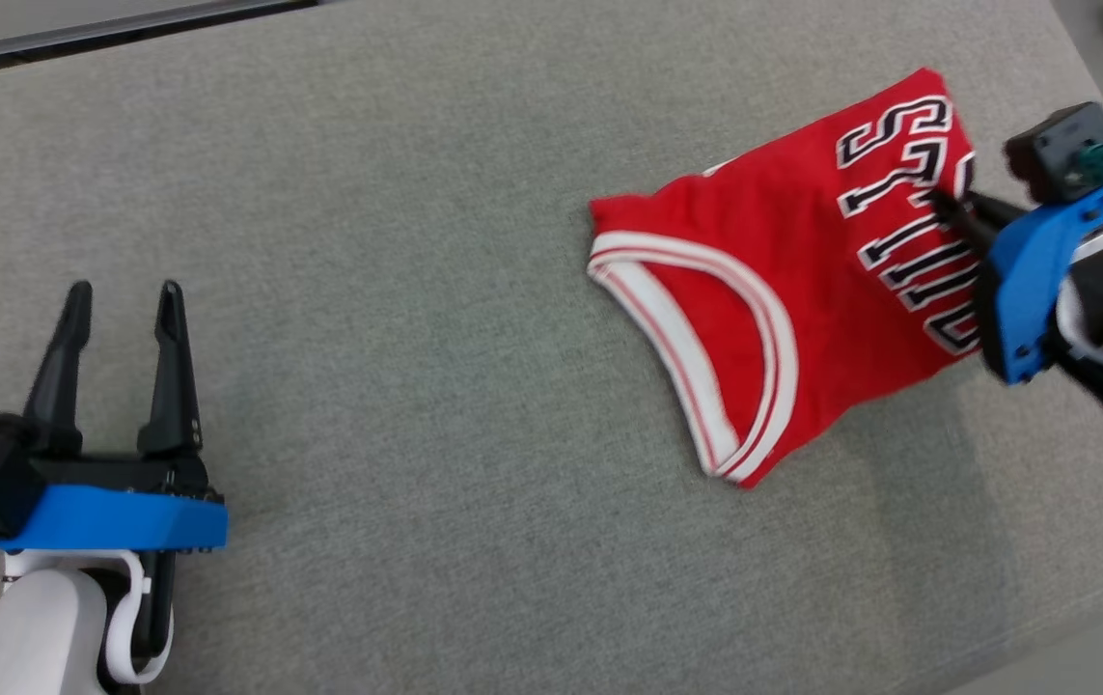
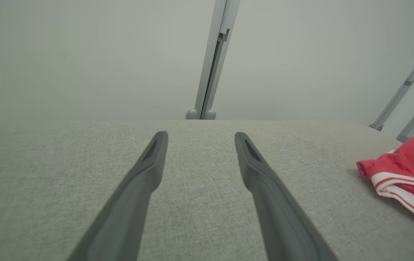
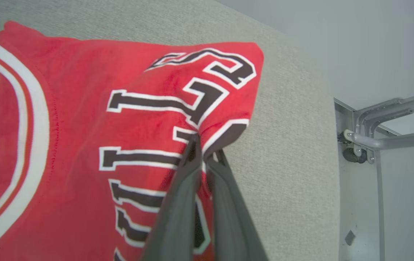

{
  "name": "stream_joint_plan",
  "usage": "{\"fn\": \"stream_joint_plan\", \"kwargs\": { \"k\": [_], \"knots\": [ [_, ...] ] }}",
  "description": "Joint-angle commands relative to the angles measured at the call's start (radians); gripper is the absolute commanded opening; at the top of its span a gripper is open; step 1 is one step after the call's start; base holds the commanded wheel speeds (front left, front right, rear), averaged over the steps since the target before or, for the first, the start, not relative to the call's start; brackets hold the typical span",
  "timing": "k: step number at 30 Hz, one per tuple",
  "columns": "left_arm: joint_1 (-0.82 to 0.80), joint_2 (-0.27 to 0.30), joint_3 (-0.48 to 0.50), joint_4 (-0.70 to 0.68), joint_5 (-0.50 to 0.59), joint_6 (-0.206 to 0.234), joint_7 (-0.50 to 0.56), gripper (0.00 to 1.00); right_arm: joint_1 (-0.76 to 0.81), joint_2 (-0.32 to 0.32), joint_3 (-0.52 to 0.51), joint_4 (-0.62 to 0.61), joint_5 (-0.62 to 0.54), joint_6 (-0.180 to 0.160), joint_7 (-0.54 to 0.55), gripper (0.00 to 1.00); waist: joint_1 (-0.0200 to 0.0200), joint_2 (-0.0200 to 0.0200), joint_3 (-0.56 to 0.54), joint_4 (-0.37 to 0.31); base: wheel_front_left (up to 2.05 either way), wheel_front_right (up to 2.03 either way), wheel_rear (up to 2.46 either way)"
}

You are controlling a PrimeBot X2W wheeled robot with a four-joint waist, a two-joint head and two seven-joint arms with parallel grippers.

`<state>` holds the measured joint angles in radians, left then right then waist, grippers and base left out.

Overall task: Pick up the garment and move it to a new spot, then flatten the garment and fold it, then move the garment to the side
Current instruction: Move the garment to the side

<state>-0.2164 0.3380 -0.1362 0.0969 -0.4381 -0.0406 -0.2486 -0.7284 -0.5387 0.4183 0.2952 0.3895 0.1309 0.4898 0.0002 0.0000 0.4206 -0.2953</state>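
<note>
Garment [image 1: 763,309] and table [image 1: 368,212]: a red sleeveless jersey lies on the grey cloth-covered table, on the right side and toward the far edge. A broad bare stretch of table separates it from the left arm.
Garment shape: compact and mostly flat, seemingly doubled over. I judge this fits a folded piece being taken to the side rather than one waiting to be spread, though the pictures alone do not settle it.
Right gripper [image 1: 943,205]: reaches in from the right edge of the table, fingers pressed together and pinching the jersey's right edge. A grip at the edge lets the whole piece trail behind a pull to the right instead of bunching.
Left gripper [image 1: 124,294]: hovers near-left over bare table, well apart from the garment, fingers spread with nothing between them. Parked there, it is out of the cloth's way.
Lettering [image 1: 908,183]: black letters outlined in white run along the right part, and the pinch sits among them. In the right wrist view the cloth rises into a small peak at the fingertips [image 3: 189,163], so that edge looks lifted slightly off the table.
Trim [image 1: 705,386]: a white-and-red band curves around an opening at the left, near end and lies flat. This is likely the end that drags last.
</note>
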Motion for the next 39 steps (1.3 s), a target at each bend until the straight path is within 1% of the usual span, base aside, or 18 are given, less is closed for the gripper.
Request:
{"fn": "stream_joint_plan", "kwargs": {
  "k": [1,4,6,9,13,18,22,23,24,29,32,33,36,39],
  "knots": [
    [-0.026,0.012,0.005,-0.014,0.01,0.002,0.011,1.0,-0.03,-0.024,-0.013,0.017,0.008,0.0,-0.033,0.0,-0.0002,0.0,0.021,-0.014,0.0,0.0,0.0],
    [-0.058,0.033,-0.002,-0.047,0.02,0.002,0.037,1.0,-0.071,-0.092,-0.005,0.062,-0.022,0.0,-0.126,0.0,-0.0002,0.0,0.07,-0.043,0.0,0.0,0.0],
    [-0.074,0.044,-0.007,-0.068,0.027,0.003,0.055,1.0,-0.091,-0.123,-0.009,0.103,-0.038,0.0,-0.182,0.0,-0.0002,0.0,0.098,-0.06,0.0,0.0,0.0],
    [-0.089,0.064,-0.009,-0.095,0.036,0.005,0.081,1.0,-0.131,-0.142,-0.032,0.177,-0.055,0.0,-0.264,0.0,-0.0002,0.0,0.131,-0.083,0.0,0.0,0.0],
    [-0.089,0.094,0.0,-0.126,0.044,0.014,0.116,1.0,-0.186,-0.164,-0.008,0.236,-0.074,0.0,-0.366,0.0,-0.0002,0.0,0.164,-0.105,0.0,0.0,0.0],
    [-0.068,0.114,0.007,-0.162,0.044,0.023,0.142,1.0,-0.217,-0.131,-0.035,0.326,-0.076,0.0,-0.407,0.0,-0.0002,0.0,0.177,-0.11,0.0,0.0,0.0],
    [-0.063,0.117,0.003,-0.174,0.039,0.027,0.149,1.0,-0.222,-0.122,-0.051,0.384,-0.084,0.0,-0.426,0.0,-0.0002,0.0,0.171,-0.098,0.0,0.0,0.0],
    [-0.061,0.116,0.001,-0.173,0.038,0.026,0.148,1.0,-0.218,-0.117,-0.053,0.397,-0.087,0.0,-0.43,0.42,-0.0002,0.0,0.165,-0.093,0.0,0.0,0.0],
    [-0.059,0.113,-0.001,-0.17,0.036,0.028,0.147,1.0,-0.216,-0.112,-0.058,0.406,-0.089,0.0,-0.439,1.0,-0.0002,0.0,0.16,-0.088,0.0,0.0,0.0],
    [-0.048,0.082,-0.02,-0.127,0.021,0.018,0.114,1.0,-0.195,-0.108,-0.073,0.451,-0.12,0.0,-0.474,1.0,-0.0002,0.0,0.092,-0.051,0.0,0.0,0.0],
    [-0.03,0.051,-0.031,-0.077,0.009,0.014,0.073,1.0,-0.163,-0.097,-0.1,0.458,-0.097,0.0,-0.513,1.0,-0.0002,0.0,0.015,-0.017,0.0,0.0,0.0],
    [-0.03,0.051,-0.031,-0.077,0.009,0.014,0.073,1.0,-0.163,-0.097,-0.1,0.458,-0.097,0.0,-0.513,1.0,-0.0002,0.0,0.015,-0.017,0.0,0.0,0.0],
    [0.005,0.015,-0.048,-0.02,-0.001,0.013,0.04,1.0,-0.099,-0.077,-0.131,0.433,-0.063,0.0,-0.56,1.0,-0.0002,0.0,-0.083,0.023,0.0,0.0,0.0],
    [0.05,-0.022,-0.058,0.019,-0.009,0.023,0.017,1.0,0.007,-0.034,-0.159,0.377,-0.019,0.0,-0.601,1.0,-0.0002,0.0,-0.179,0.06,0.0,0.0,0.0]
  ]
}}
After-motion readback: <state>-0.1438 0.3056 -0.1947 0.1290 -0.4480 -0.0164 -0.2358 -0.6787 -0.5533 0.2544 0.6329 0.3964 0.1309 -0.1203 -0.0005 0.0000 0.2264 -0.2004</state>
